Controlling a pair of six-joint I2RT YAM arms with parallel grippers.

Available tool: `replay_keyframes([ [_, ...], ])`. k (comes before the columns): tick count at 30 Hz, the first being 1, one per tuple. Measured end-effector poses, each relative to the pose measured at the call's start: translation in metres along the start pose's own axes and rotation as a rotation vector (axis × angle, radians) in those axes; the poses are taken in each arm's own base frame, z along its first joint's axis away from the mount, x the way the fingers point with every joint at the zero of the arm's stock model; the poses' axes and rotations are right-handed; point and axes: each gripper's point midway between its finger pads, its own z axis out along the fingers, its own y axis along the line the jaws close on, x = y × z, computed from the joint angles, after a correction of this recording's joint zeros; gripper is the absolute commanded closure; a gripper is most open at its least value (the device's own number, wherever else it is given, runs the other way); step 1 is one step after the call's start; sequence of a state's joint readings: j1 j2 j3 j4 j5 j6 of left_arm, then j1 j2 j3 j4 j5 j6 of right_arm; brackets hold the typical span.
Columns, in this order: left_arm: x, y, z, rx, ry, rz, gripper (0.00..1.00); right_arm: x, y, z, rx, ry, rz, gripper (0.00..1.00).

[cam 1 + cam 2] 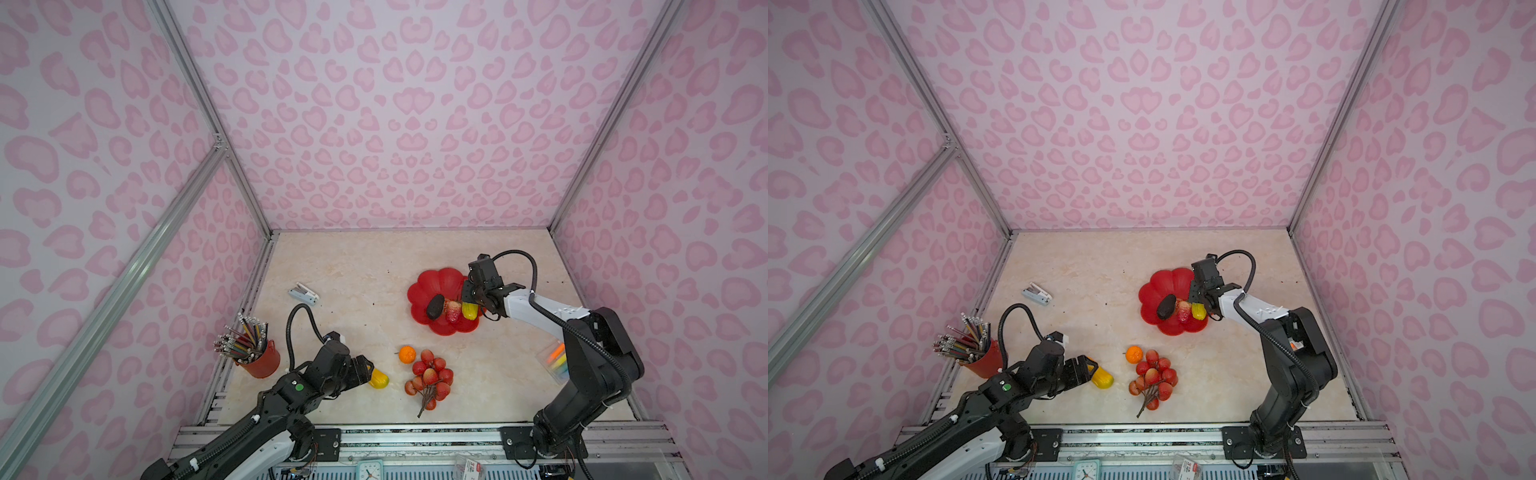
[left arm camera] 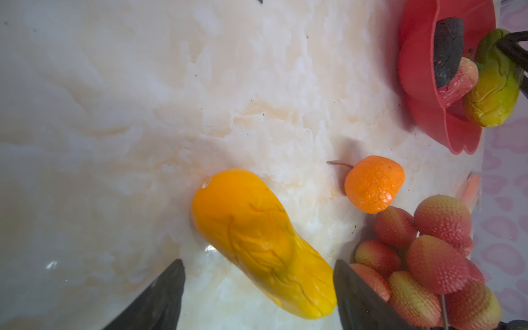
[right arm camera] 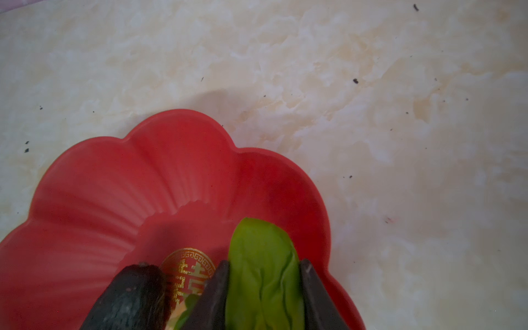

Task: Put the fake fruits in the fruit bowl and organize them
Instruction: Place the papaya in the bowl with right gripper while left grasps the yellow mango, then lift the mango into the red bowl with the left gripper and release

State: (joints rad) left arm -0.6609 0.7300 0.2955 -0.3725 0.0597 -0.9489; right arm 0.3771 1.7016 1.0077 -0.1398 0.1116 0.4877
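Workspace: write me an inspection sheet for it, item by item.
Surface: marble-look tabletop, scattered dark specks.
Job's things: avocado and strawberry in the fruit bowl; orange and berry bunch on the table.
Clutter: pencil cup, stapler-like tool, marker box.
Grippers: left gripper open, fingers either side of the yellow-orange mango lying on the table; right gripper opening around the green-yellow mango over the bowl.
Cables: left hose loop and right hose loop, touching no fruit.
Surroundings: pink-print walls, aluminium frame, clock at the front rail.
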Motion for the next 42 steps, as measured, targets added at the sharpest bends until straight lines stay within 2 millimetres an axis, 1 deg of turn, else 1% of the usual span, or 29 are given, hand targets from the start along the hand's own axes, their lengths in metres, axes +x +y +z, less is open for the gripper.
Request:
replay_keyframes([
  [4,0.0,0.0,0.003,-0.004,0.003,-0.006,0.18,0.005,0.0,0.006,0.001,0.018,0.013,0.43],
  [7,0.0,0.0,0.006,-0.01,0.008,-0.006,0.18,-0.001,0.003,0.002,-0.01,0.0,0.026,0.38],
  [10,0.002,0.004,0.01,-0.03,0.022,-0.007,0.18,-0.015,0.006,-0.014,-0.033,-0.044,0.039,0.32],
  [14,0.001,0.003,0.017,-0.044,0.028,-0.007,0.18,-0.038,0.012,-0.046,-0.078,-0.132,0.056,0.25],
  [16,-0.001,0.001,0.02,-0.043,0.027,-0.005,0.19,-0.044,0.013,-0.062,-0.091,-0.171,0.059,0.22],
  [18,-0.003,-0.001,0.023,-0.041,0.026,0.001,0.24,-0.047,0.014,-0.075,-0.102,-0.203,0.058,0.22],
  [20,-0.004,-0.003,0.026,-0.046,0.03,0.001,0.32,-0.047,0.012,-0.084,-0.109,-0.221,0.059,0.22],
  [23,-0.004,-0.005,0.03,-0.054,0.047,0.007,0.47,-0.045,0.005,-0.092,-0.098,-0.237,0.066,0.22],
  [25,-0.002,-0.007,0.032,-0.049,0.062,0.009,0.54,-0.043,0.001,-0.097,-0.093,-0.246,0.068,0.22],
  [28,-0.004,-0.011,0.031,-0.042,0.061,0.019,0.59,-0.038,-0.005,-0.1,-0.081,-0.252,0.07,0.22],
  [31,-0.014,-0.026,0.026,-0.011,0.045,0.051,0.6,-0.033,-0.009,-0.101,-0.074,-0.25,0.078,0.22],
  [34,-0.034,-0.053,0.016,0.032,0.004,0.11,0.6,-0.028,-0.013,-0.103,-0.071,-0.249,0.091,0.22],
  [37,-0.06,-0.085,0.011,0.05,-0.039,0.199,0.6,-0.021,-0.018,-0.107,-0.072,-0.248,0.098,0.22],
  [39,-0.075,-0.102,0.012,0.045,-0.052,0.258,0.6,-0.018,-0.021,-0.113,-0.077,-0.254,0.107,0.21],
  [41,-0.092,-0.122,0.019,0.035,-0.055,0.33,0.61,-0.015,-0.025,-0.121,-0.082,-0.263,0.118,0.21],
  [42,-0.099,-0.132,0.023,0.031,-0.055,0.362,0.62,-0.014,-0.027,-0.124,-0.085,-0.271,0.121,0.19],
])
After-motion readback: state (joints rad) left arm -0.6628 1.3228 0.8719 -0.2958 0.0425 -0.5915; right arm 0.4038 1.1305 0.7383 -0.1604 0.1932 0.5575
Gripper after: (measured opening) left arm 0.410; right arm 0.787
